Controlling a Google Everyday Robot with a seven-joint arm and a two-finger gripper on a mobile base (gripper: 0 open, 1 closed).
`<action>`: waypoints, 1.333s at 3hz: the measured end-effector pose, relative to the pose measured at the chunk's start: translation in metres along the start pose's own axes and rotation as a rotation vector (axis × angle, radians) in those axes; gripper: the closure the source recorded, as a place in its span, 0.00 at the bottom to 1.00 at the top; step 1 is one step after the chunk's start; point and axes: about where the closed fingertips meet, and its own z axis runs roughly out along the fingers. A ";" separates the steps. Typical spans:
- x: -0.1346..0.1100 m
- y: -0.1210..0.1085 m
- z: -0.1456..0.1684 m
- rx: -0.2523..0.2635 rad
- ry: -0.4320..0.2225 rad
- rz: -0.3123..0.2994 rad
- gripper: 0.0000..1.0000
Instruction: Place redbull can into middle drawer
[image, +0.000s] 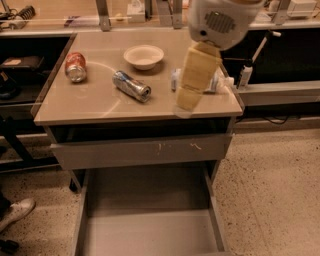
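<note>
The redbull can (131, 85), slim, silver and blue, lies on its side near the middle of the tan tabletop (90, 107). The middle drawer (150, 227) stands pulled out below the table, its smooth grey floor bare. My arm comes down from the top right. Its pale yellow end with the gripper (183, 106) hangs over the table's right front part, to the right of the redbull can and apart from it.
A stouter red-orange can (76, 66) lies at the table's left. A white bowl (144, 56) sits at the back middle. A plastic bottle (216, 82) lies partly hidden behind my arm. A closed drawer front with pale scratches (140, 150) sits above the open drawer. A shoe (16, 212) is at lower left.
</note>
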 end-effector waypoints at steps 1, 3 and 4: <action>-0.038 -0.030 0.027 -0.048 -0.005 0.063 0.00; -0.057 -0.039 0.034 -0.034 -0.060 0.060 0.00; -0.082 -0.050 0.057 -0.070 -0.081 0.106 0.00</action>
